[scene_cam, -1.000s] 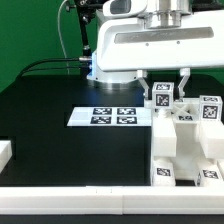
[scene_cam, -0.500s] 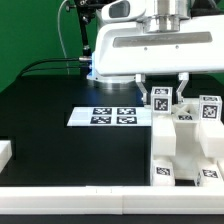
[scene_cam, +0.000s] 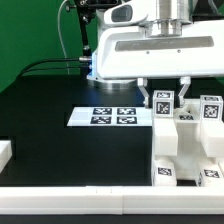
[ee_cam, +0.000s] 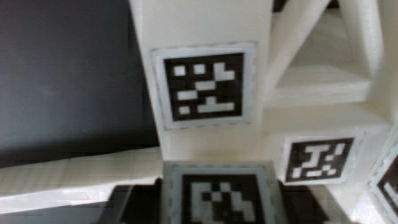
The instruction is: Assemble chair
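Note:
The partly built chair (scene_cam: 185,145) stands at the exterior view's right, a white blocky assembly with tags on its front and top. On its near-left top rests a small white tagged chair piece (scene_cam: 163,101), and my gripper (scene_cam: 165,97) is shut on it, one finger on each side. In the wrist view the held piece (ee_cam: 222,195) fills the space between the dark fingers (ee_cam: 135,196). Beyond it I see an upright white chair part (ee_cam: 205,88) with a large tag, and a smaller tag (ee_cam: 320,160) on a lower slab.
The marker board (scene_cam: 112,116) lies flat on the black table to the left of the chair. A white block (scene_cam: 5,152) sits at the left edge, a white rail (scene_cam: 80,196) runs along the front, and cables (scene_cam: 55,62) trail at the back left.
The gripper and the held piece have shifted a little lower. The grip is unchanged.

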{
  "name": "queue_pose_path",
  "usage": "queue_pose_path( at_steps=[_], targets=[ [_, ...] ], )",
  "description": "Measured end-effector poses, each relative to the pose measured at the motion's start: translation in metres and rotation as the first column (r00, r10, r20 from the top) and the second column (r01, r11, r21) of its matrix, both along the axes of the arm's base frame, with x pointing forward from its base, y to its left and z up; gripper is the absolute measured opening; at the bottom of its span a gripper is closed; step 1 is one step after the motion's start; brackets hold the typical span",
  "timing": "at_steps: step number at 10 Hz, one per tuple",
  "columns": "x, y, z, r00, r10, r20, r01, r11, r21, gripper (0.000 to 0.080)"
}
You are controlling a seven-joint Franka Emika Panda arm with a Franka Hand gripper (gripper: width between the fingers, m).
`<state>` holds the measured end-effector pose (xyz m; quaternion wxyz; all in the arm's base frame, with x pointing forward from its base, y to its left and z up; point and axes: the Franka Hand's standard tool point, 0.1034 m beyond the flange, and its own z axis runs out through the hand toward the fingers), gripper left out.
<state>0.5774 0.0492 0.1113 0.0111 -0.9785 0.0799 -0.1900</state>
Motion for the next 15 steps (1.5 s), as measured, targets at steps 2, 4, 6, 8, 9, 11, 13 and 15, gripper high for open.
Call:
queue_pose_path(
  at_steps=[2,4,6,8,9,11,13,15],
  targets=[
    [0.000,0.000,0.000,1.000,0.000,0.000,0.000,1.000,0.000,0.0279],
    [0.000,0.000,0.000,1.000,0.001,0.000,-0.001,1.000,0.000,0.0536],
    [0.000,0.000,0.000,1.000,0.001,0.000,-0.001,1.000,0.000,0.0626],
    [-0.001,0.000,-0.001,1.000,0.002,-0.013,-0.002,1.000,0.000,0.0645],
    [-0.002,-0.001,0.000,0.999,0.004,-0.041,-0.004,1.000,0.003,0.0649],
    [-0.003,-0.008,0.012,0.991,-0.005,-0.136,0.008,1.000,0.022,0.0649],
    [-0.001,-0.010,0.016,0.956,-0.012,-0.294,0.025,0.999,0.042,0.0649],
    [0.000,-0.010,0.014,0.913,-0.016,-0.407,0.043,0.997,0.057,0.0649]
  ],
)
